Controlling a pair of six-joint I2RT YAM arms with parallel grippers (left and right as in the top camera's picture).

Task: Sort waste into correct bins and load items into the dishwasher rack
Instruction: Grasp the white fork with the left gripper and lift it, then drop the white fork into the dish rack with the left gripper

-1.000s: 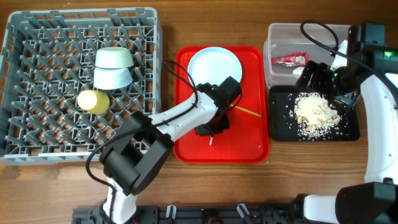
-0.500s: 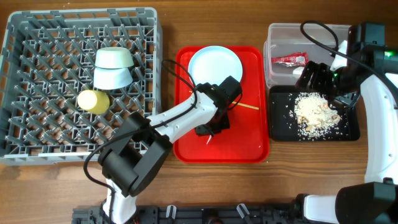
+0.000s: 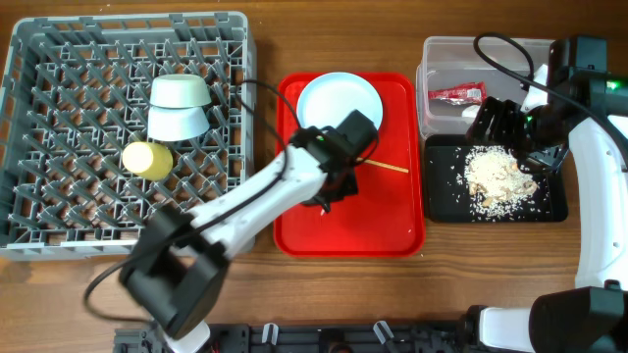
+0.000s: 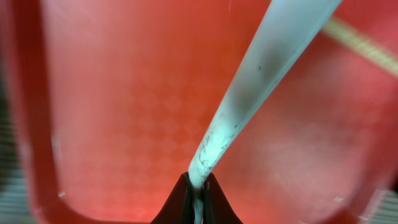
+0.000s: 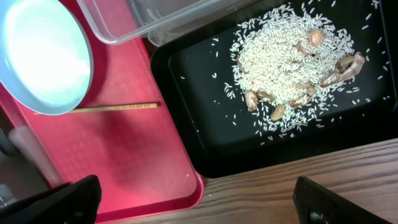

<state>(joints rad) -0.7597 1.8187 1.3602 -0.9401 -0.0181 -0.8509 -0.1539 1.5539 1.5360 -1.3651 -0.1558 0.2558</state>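
My left gripper [image 3: 325,194] is shut on the handle of the white plastic fork [image 4: 261,81], held over the red serving tray [image 3: 392,221]; the jaws [image 4: 197,190] pinch its narrow end. The wooden chopstick [image 3: 388,168] lies on the tray beside the pale-blue plate [image 3: 339,103]. My right gripper [image 3: 500,123] is open and empty, hovering over the black tray [image 3: 437,196], which holds the rice leftovers [image 3: 496,176]. The red wrapper [image 3: 457,94] lies in the clear tub [image 3: 442,54]. Two mint bowls [image 3: 180,91] and the yellow cup [image 3: 147,159] sit in the grey rack [image 3: 59,186].
In the right wrist view the plate [image 5: 40,56], the chopstick [image 5: 118,107] and the rice [image 5: 292,68] show, with bare wooden table [image 5: 298,168] below the black tray. The left arm crosses from the table's front to the red tray.
My left gripper has risen and shifted slightly left with the fork, and the arm has swung left. The right arm has not moved.
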